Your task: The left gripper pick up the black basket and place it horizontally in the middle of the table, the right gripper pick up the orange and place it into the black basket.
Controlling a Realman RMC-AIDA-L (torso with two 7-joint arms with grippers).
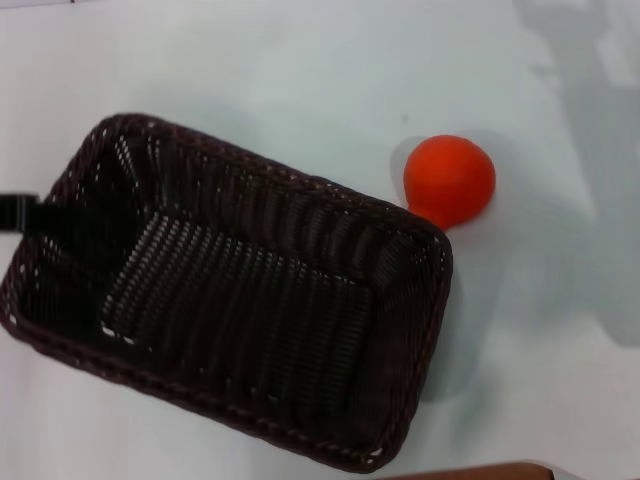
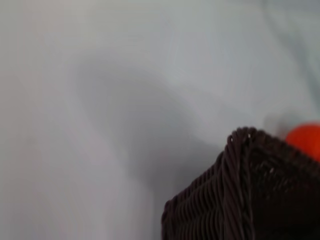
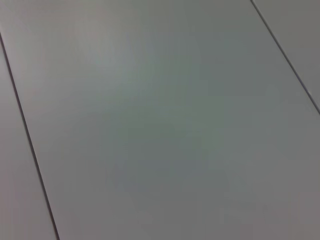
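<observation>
Reading the head view, I place the black basket (image 1: 230, 300) on the tabletop (image 1: 300, 70), lying askew rather than squared up, its long axis running diagonally and its near corner just inside the lower edge of the view. The basket is empty: only its woven floor and sloping walls show. The orange (image 1: 449, 180) sits on the tabletop outside the basket, touching or just beside its far right corner; I cannot tell which.

I judge the task to be in its first stage. The basket is not yet horizontal, and the orange is not yet inside it, so both the placement and the fruit transfer are left to do.

The left pincer (image 1: 18, 213) appears only as a thin black bar entering from the left edge and meeting the basket's short left wall at the braided rim. It seems to be at or on that rim, but I cannot tell how far it is open, nor whether it has a firm hold on the wicker. Relative to this pincer, the basket body extends away toward the robot's right, and the orange lies beyond the basket's opposite end, well apart from the bar.

The left wrist view shows a basket corner (image 2: 240, 190) close by, with the orange (image 2: 306, 140) peeking past it.

The right pincer is out of sight; its wrist view shows only a bare grey surface.
</observation>
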